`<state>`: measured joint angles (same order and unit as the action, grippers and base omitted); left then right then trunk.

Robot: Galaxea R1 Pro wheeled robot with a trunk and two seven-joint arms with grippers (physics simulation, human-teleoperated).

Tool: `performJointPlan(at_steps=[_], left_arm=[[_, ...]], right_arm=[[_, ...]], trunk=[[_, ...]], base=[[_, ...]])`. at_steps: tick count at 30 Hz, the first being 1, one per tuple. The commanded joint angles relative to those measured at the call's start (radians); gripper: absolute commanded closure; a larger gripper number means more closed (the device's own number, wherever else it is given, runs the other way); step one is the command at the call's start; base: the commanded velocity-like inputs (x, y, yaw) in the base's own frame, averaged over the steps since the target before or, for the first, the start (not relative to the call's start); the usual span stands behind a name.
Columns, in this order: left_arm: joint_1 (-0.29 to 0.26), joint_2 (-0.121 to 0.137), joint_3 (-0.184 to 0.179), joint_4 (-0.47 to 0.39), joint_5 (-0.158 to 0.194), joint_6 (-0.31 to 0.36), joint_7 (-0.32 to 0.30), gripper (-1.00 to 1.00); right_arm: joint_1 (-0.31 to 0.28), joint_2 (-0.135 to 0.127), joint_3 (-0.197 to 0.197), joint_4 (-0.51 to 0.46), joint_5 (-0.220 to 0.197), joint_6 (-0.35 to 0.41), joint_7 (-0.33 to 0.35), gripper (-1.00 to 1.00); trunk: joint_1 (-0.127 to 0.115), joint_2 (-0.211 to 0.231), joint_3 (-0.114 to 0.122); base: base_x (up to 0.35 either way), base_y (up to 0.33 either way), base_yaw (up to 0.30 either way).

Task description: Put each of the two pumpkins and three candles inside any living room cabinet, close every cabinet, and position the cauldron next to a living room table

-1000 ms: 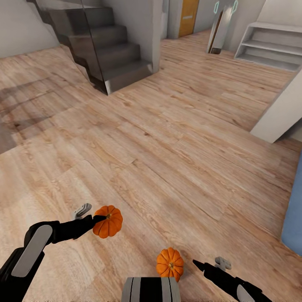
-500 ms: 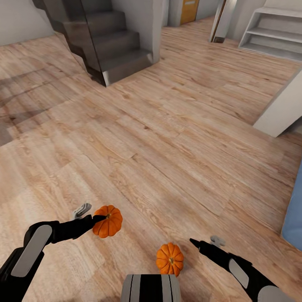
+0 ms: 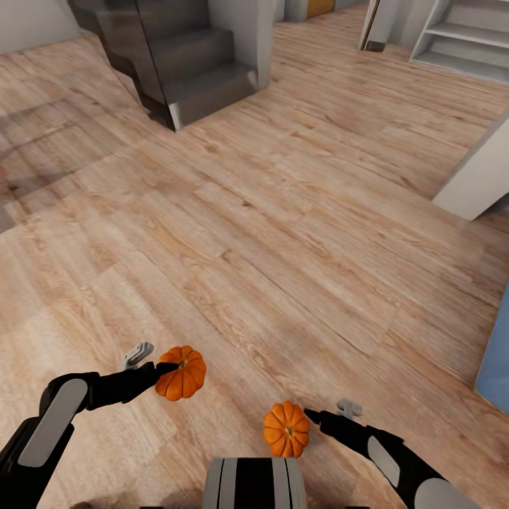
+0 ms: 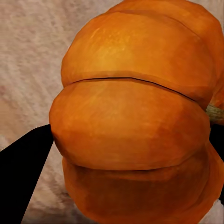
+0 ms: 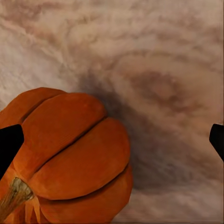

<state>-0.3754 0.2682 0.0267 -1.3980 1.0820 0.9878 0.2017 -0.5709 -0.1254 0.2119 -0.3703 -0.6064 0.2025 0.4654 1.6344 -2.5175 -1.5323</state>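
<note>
- The left gripper (image 3: 164, 370) was clamped around one pumpkin (image 3: 182, 372), held above the plank floor (image 3: 283, 233).
- The right gripper (image 3: 316, 416), jaws spread and empty, hovered just right of the second pumpkin (image 3: 286, 429), near the robot.
- Best to centre those jaws around it before squeezing.

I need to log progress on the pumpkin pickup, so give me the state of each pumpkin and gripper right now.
Left gripper: shut on left pumpkin.
Left pumpkin: held between the fingers.
Right gripper: open, beside right pumpkin.
Right pumpkin: on the floor, not gripped, upright with stem up.
</note>
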Motion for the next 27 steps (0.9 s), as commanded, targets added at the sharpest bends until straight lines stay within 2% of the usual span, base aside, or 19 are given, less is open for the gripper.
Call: performJointPlan(at_steps=[1, 7, 10, 12, 13, 15, 20, 25, 27], left_arm=[[0.0, 0.0, 0.001, -0.001, 0.013, 0.003, 0.01, 1.0], [0.0, 0.0, 0.0, -0.001, 0.013, 0.003, 0.01, 1.0], [0.0, 0.0, 0.0, -0.001, 0.013, 0.003, 0.01, 1.0], [0.0, 0.0, 0.0, -0.001, 0.013, 0.003, 0.01, 1.0], [0.0, 0.0, 0.0, -0.001, 0.013, 0.003, 0.01, 1.0], [0.0, 0.0, -0.001, -0.001, 0.013, 0.003, 0.01, 1.0], [0.0, -0.001, -0.001, -0.001, 0.013, 0.003, 0.01, 1.0], [0.0, -0.001, -0.001, -0.001, 0.013, 0.003, 0.01, 1.0], [0.0, -0.001, -0.001, -0.001, 0.013, 0.003, 0.01, 1.0]], right_arm=[[0.0, 0.0, 0.004, -0.001, -0.009, 0.007, 0.001, -1.0], [0.0, 0.002, 0.004, -0.003, -0.009, 0.009, 0.006, -1.0], [0.0, 0.003, 0.006, -0.006, -0.009, 0.009, 0.015, -1.0], [0.0, 0.004, 0.027, -0.009, -0.005, 0.008, 0.023, -1.0], [0.0, 0.005, 0.064, -0.01, 0.0, 0.005, 0.041, -1.0], [0.0, 0.005, 0.084, -0.011, 0.002, 0.003, 0.058, -1.0], [0.0, 0.006, 0.097, -0.012, 0.005, 0.002, 0.07, -1.0], [0.0, 0.006, 0.099, -0.012, 0.005, 0.003, 0.071, -1.0], [-0.001, 0.006, 0.099, -0.012, 0.005, 0.001, 0.071, -1.0]], trunk=[[0.0, -0.001, -0.005], [0.003, -0.002, -0.028], [0.003, -0.002, -0.028], [0.003, -0.002, -0.028], [0.003, -0.002, -0.028], [0.003, -0.002, -0.028], [0.003, -0.002, -0.028], [0.005, -0.003, -0.047], [0.005, -0.003, -0.047]], base=[[0.0, 0.0, 0.0], [0.0, 0.0, 0.0], [0.0, 0.0, 0.0], [0.0, 0.0, 0.0], [0.0, 0.0, 0.0], [0.0, 0.0, 0.0], [0.0, 0.0, 0.0], [0.0, 0.0, 0.0], [0.0, 0.0, 0.0]])
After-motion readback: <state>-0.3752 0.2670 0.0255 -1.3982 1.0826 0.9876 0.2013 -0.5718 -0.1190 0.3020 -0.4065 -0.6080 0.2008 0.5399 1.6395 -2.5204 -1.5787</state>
